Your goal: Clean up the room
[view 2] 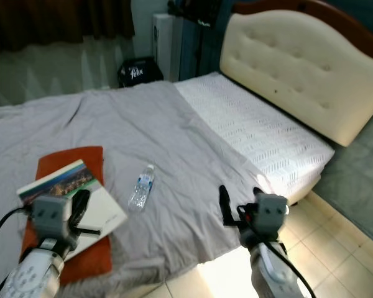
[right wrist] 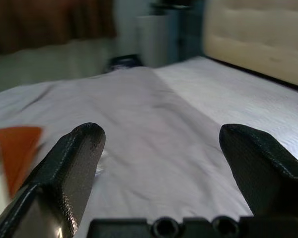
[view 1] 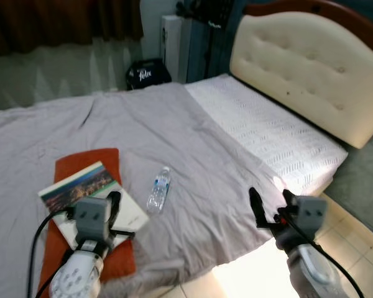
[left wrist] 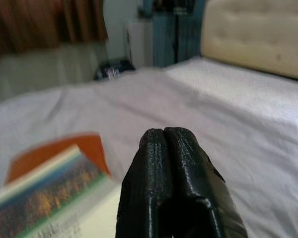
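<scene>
A clear plastic water bottle lies on its side on the grey bedsheet, roughly midway between my two arms. Left of it a book with a landscape cover rests on an orange cloth. My left gripper hovers over the book's near corner, its fingers pressed together and holding nothing. My right gripper is held at the bed's near edge, right of the bottle, its fingers spread wide and empty.
A cream tufted headboard stands at the right, with bare white mattress below it. A black bag and a white unit sit beyond the bed's far side. Tiled floor lies at the lower right.
</scene>
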`<state>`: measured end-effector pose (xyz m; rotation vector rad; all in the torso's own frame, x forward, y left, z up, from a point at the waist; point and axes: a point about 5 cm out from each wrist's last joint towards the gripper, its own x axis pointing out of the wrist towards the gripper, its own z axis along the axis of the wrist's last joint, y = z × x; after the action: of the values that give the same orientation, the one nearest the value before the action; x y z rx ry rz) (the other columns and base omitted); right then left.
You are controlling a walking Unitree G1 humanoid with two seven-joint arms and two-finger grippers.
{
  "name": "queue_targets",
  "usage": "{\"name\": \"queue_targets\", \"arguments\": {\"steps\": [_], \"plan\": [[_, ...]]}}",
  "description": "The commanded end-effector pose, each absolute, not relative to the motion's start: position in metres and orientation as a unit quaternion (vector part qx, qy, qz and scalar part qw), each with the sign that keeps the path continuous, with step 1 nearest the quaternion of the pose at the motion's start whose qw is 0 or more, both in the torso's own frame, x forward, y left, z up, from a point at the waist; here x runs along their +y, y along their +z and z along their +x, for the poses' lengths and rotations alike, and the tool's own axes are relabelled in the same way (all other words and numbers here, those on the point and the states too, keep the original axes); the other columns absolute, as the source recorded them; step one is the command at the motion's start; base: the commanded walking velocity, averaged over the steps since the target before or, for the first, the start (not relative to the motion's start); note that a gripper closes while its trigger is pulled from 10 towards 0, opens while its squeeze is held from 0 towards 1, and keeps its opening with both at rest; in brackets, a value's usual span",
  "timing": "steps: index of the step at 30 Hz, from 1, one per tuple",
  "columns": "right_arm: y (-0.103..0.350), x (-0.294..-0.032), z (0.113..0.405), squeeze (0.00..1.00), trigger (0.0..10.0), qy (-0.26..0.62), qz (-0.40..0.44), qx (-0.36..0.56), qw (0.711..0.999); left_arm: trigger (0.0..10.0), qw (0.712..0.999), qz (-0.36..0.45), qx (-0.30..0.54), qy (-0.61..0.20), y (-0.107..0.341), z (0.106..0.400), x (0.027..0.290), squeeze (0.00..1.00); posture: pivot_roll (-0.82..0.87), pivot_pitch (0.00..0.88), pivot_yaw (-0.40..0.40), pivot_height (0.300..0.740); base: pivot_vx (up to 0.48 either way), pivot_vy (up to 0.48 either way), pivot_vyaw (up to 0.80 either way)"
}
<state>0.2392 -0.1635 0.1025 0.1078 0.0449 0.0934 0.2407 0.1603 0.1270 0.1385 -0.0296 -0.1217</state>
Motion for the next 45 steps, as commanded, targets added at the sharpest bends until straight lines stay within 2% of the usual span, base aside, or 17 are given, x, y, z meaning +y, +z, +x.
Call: {"name": "queue_targets", "arguments": {"steps": [1, 5, 10, 12, 17, 22, 23, 36, 40, 41, 42, 43, 45], "plan": [[0.102, -0.162, 0.245, 0.0, 10.0, 0.052, 0.048, 0.024, 0.997, 10.0, 0.996, 0.071, 0.023, -0.04, 0.113, 0.238, 0.168, 0.0, 0.1, 0.0, -0.057, 0.736, 0.0, 0.0, 0.0], [0.098, -0.16, 0.248, 0.0, 10.0, 0.063, 0.031, 0.025, 0.997, 10.0, 0.998, 0.047, 0.032, -0.031, 0.112, 0.246, 0.171, 0.0, 0.09, 0.0, -0.047, 0.736, 0.0, 0.0, 0.0], [0.095, -0.159, 0.247, 0.0, 10.0, 0.06, 0.041, 0.025, 0.997, 10.0, 0.997, 0.032, 0.051, -0.054, 0.108, 0.249, 0.155, 0.0, 0.07, 0.0, -0.03, 0.736, 0.0, 0.0, 0.0], [0.094, -0.159, 0.244, 0.0, 10.0, 0.063, 0.05, 0.025, 0.996, 10.0, 0.997, 0.028, 0.055, -0.045, 0.105, 0.246, 0.16, 0.0, 0.07, 0.0, -0.028, 0.736, 0.0, 0.0, 0.0], [0.091, -0.171, 0.225, 0.0, 10.0, 0.065, 0.053, 0.026, 0.996, 10.0, 0.998, 0.047, 0.039, -0.027, 0.105, 0.209, 0.187, 0.0, 0.08, 0.0, -0.054, 0.736, 0.0, 0.0, 0.0], [0.088, -0.174, 0.223, 0.0, 10.0, 0.066, 0.036, 0.028, 0.997, 10.0, 0.998, 0.04, 0.051, -0.009, 0.102, 0.224, 0.179, 0.0, 0.09, 0.0, -0.06, 0.736, 0.0, 0.0, 0.0], [0.089, -0.174, 0.223, 0.0, 10.0, 0.062, 0.037, 0.025, 0.997, 10.0, 0.998, 0.026, 0.049, -0.018, 0.1, 0.231, 0.172, 1.0, 0.08, 0.0, -0.061, 0.736, 0.0, 0.0, 0.0], [0.085, -0.168, 0.224, 0.0, 10.0, 0.074, 0.035, 0.031, 0.996, 10.0, 0.997, 0.008, 0.07, -0.032, 0.088, 0.239, 0.165, 1.0, 0.06, 0.0, -0.046, 0.736, 0.0, 0.0, 0.0], [0.088, -0.165, 0.225, 0.0, 10.0, 0.093, 0.017, 0.023, 0.995, 10.0, 0.995, 0.026, 0.056, -0.076, 0.093, 0.243, 0.155, 1.0, 0.05, 0.0, -0.041, 0.736, 0.463, 0.0, 0.0], [0.088, -0.165, 0.226, 0.0, 10.0, 0.093, 0.018, 0.02, 0.995, 10.0, 0.995, 0.029, 0.056, -0.079, 0.093, 0.244, 0.153, 0.64, 0.04, 0.0, -0.039, 0.736, 0.461, 0.0, 0.0], [0.088, -0.165, 0.226, 0.0, 10.0, 0.092, 0.017, 0.019, 0.995, 10.0, 0.995, 0.031, 0.056, -0.082, 0.093, 0.244, 0.152, 0.24, 0.04, 0.0, -0.039, 0.736, 0.461, 0.0, 0.59], [0.088, -0.165, 0.226, 0.0, 10.0, 0.09, 0.02, 0.019, 0.996, 10.0, 0.994, 0.035, 0.055, -0.084, 0.093, 0.245, 0.152, 0.0, 0.04, 0.0, -0.036, 0.736, 0.461, 0.0, 0.8], [0.088, -0.166, 0.226, 0.0, 10.0, 0.088, 0.021, 0.02, 0.996, 10.0, 0.994, 0.039, 0.056, -0.091, 0.092, 0.248, 0.151, 0.0, 0.04, 0.0, -0.033, 0.736, 0.459, 0.0, 0.79]]}}
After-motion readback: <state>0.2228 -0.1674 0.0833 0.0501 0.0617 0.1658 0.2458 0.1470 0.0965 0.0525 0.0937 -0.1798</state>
